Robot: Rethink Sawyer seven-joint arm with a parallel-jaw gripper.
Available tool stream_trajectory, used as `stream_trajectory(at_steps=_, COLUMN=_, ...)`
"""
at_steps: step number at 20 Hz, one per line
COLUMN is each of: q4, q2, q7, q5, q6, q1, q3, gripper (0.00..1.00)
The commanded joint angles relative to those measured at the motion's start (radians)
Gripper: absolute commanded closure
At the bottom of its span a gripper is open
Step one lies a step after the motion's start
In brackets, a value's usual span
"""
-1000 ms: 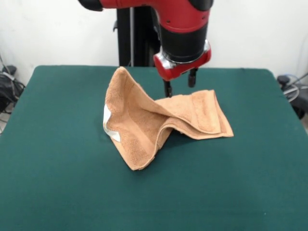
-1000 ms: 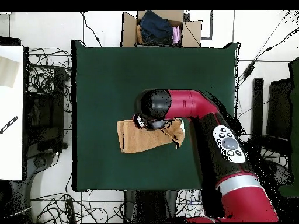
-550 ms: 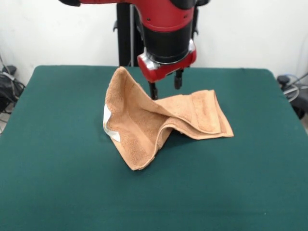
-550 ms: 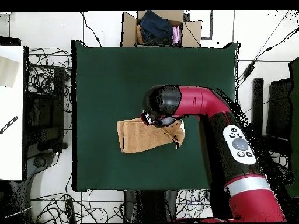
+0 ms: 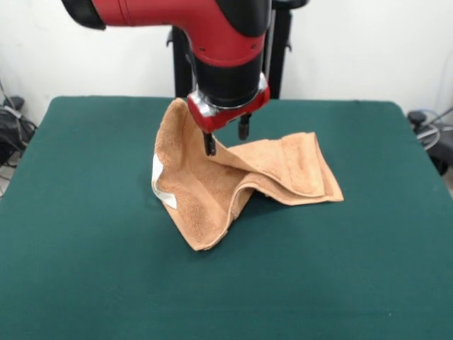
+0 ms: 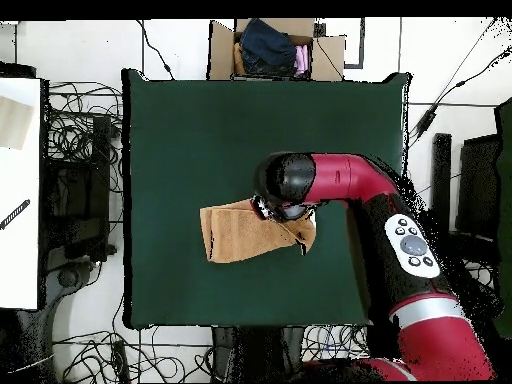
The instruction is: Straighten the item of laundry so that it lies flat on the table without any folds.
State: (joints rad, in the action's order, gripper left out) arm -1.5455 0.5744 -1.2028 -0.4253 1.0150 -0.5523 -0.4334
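My gripper (image 5: 226, 139) hangs with its fingers (image 5: 210, 144) spread over the raised fold of the towel (image 5: 233, 177), holding nothing. I see the towel crumpled near the middle of the table (image 5: 85, 248), white label (image 5: 161, 185) showing.

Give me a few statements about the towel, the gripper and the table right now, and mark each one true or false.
1. The towel lies fully flat on the table. False: it is crumpled, with a raised fold and overlapping layers.
2. The gripper is open. True: its two fingers stand apart above the towel.
3. A white label shows at one towel edge. True.
4. The gripper holds the towel up off the table. False: the towel rests on the table.
5. The table top is red. False: it is dark green.
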Motion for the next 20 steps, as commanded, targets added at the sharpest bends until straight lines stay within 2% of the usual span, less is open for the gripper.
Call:
stream_trajectory(at_steps=1, q4=-0.022, q2=-0.078, q7=0.115, q5=-0.077, q6=-0.09, q1=0.012, q3=-0.063, gripper=0.0)
stream_trajectory(at_steps=20, q4=-0.031, q2=-0.178, q7=0.04, q5=-0.135, q6=-0.238, q1=0.036, q3=-0.043, gripper=0.0)
